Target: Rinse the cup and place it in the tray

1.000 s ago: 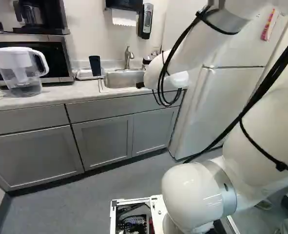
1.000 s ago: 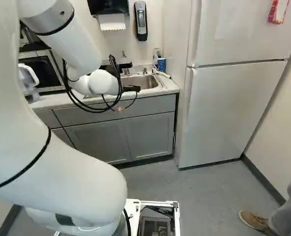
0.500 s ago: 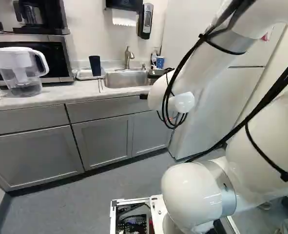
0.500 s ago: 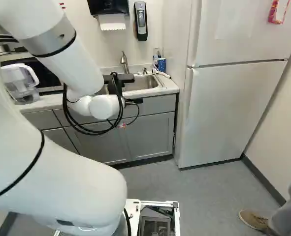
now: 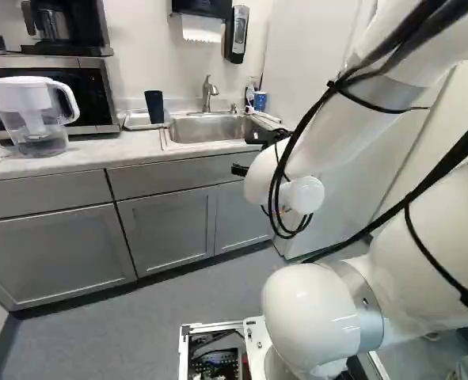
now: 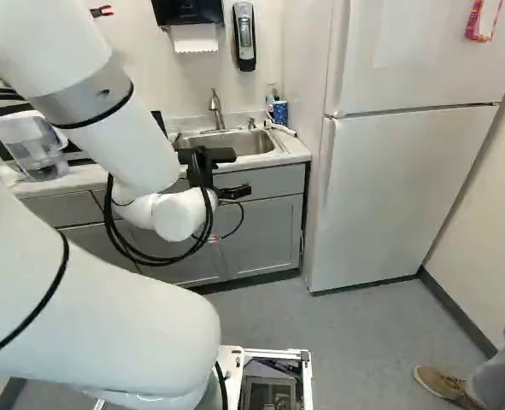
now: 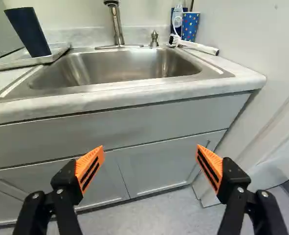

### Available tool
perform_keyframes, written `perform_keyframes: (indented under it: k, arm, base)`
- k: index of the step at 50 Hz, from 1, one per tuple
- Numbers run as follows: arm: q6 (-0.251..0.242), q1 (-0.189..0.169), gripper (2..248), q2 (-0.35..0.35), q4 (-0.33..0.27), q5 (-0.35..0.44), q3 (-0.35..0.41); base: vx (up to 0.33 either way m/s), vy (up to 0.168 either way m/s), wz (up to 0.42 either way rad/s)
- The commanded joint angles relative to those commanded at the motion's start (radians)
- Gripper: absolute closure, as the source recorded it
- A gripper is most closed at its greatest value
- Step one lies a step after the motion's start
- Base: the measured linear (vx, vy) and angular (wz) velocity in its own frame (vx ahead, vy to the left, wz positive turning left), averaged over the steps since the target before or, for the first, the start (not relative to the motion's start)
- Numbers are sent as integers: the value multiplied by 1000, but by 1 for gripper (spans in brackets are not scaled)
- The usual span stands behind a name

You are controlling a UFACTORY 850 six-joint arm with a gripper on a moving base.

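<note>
My fingers [image 6: 237, 191] are spread wide with only air between the orange pads [image 7: 89, 169]. I have them in front of the cupboard [image 7: 151, 169], below the table's [image 7: 129, 95] edge.

The dark blue cup [image 5: 154, 107] stands upright in the tray [image 5: 142, 121], upper left in the left base view, just beside the sink [image 5: 210, 129]. I can't see into the cup. On the sink's other side, near the back, I have a spotted cup [image 7: 189, 25] with a bottle [image 7: 177, 18] beside it, and a brush [image 7: 200, 47] lies near both.

At the left of the left base view a clear pitcher [image 5: 29, 119] has its white insert in it; I can't make out whether it holds water.

My count: two cups, one tray, one sink with one tap [image 5: 208, 93], one pitcher, one bottle, one brush. Upper left, a coffee maker [image 5: 63, 28] with one jug in it sits on the microwave [image 5: 101, 87].
</note>
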Motion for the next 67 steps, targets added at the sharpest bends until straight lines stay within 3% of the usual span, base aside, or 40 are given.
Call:
perform_keyframes:
  k: [28, 67]
  arm:
    - [-4, -11, 3, 18, 8, 80, 74]
    - [-4, -12, 3, 20, 8, 88, 81]
  base:
    - [0, 0, 0]
    - [0, 0, 0]
